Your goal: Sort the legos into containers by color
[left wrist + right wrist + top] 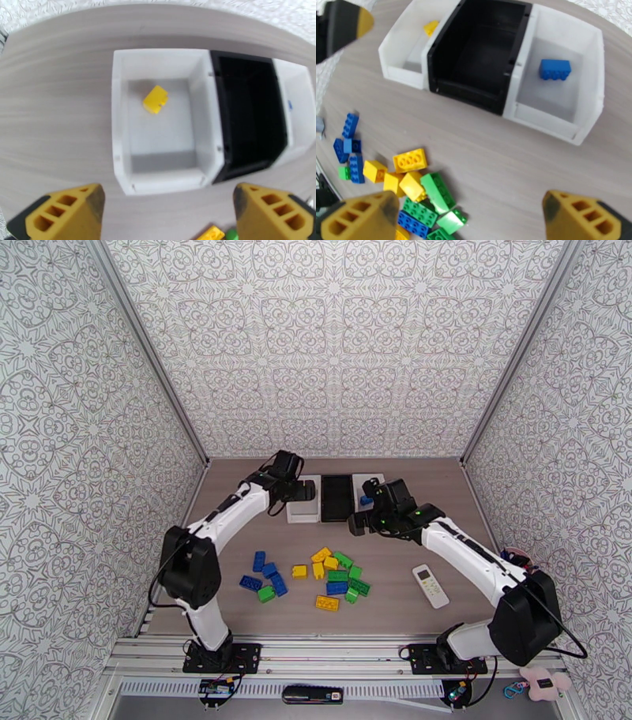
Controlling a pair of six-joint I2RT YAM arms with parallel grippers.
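Three bins stand in a row at the back: a left white bin point(301, 512), a black bin point(336, 497) and a right white bin point(370, 479). One yellow brick point(155, 99) lies in the left white bin point(118, 118). The right white bin point(588, 79) holds one blue brick point(554, 69). The black bin point(478, 51) looks empty. My left gripper point(168, 215) hangs open above the left bin's near edge, holding nothing. My right gripper point(470, 219) is open and empty above the table in front of the bins. Loose blue legos point(265, 575), yellow legos point(320, 560) and green legos point(347, 581) lie mid-table.
A white remote control point(430, 586) lies right of the brick pile. Patterned walls close in the table on three sides. The left gripper's yellow finger point(343, 23) shows at the top left of the right wrist view.
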